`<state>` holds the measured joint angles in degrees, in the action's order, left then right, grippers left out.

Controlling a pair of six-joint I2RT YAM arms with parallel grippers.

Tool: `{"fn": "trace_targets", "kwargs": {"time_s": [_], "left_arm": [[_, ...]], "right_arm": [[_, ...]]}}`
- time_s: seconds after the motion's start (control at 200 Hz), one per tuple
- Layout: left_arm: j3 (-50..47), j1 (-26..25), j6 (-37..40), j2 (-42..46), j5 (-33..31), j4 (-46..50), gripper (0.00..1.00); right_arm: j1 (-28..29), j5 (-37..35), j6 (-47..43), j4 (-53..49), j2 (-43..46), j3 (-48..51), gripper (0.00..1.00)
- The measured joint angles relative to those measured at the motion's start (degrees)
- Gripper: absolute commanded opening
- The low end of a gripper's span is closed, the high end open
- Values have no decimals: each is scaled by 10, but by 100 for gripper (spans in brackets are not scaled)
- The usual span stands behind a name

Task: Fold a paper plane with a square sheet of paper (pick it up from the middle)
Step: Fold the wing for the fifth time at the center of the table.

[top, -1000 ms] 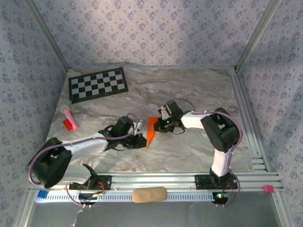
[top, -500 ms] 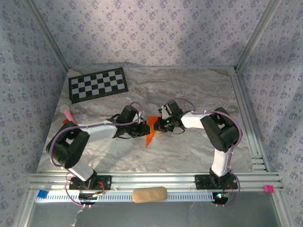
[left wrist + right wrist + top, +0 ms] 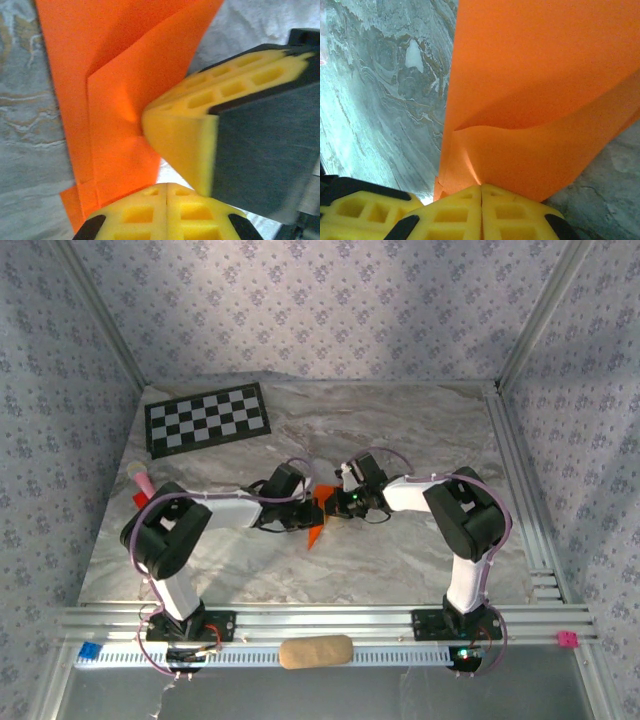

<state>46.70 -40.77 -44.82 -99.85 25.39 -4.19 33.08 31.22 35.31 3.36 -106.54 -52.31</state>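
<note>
Mid-fold: the left tool point(image 3: 166, 212), clenched, has swung in from the near left and now noses against the orange sheet point(image 3: 316, 527) (whether it pinches a layer is unclear). The sheet, already creased, sits mid-surface point(image 3: 400, 440), one end clamped in the right tool point(image 3: 481, 200). Next, probably: press that crease down without tearing.

orange paper point(image 3: 115, 100) cropped at top, pink object point(image 3: 141, 480) — half hidden

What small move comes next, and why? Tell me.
Probably slide the shut left gripper along the fold to flatten it: the square sheet of paper is partly folded, its flap lifted, and the right gripper pinches its edge.
</note>
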Motion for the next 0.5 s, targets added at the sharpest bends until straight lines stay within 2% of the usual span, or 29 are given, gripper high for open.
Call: {"fn": "trace_targets", "kwargs": {"time_s": [0.31,0.5], "left_arm": [[6,-18,13,-10,-36,12,0],[-23,-29,26,6,-37,-10,0]], "right_arm": [[-4,0,0,0,5,5,12],[-30,-14,0,-16,46,32,14]]}}
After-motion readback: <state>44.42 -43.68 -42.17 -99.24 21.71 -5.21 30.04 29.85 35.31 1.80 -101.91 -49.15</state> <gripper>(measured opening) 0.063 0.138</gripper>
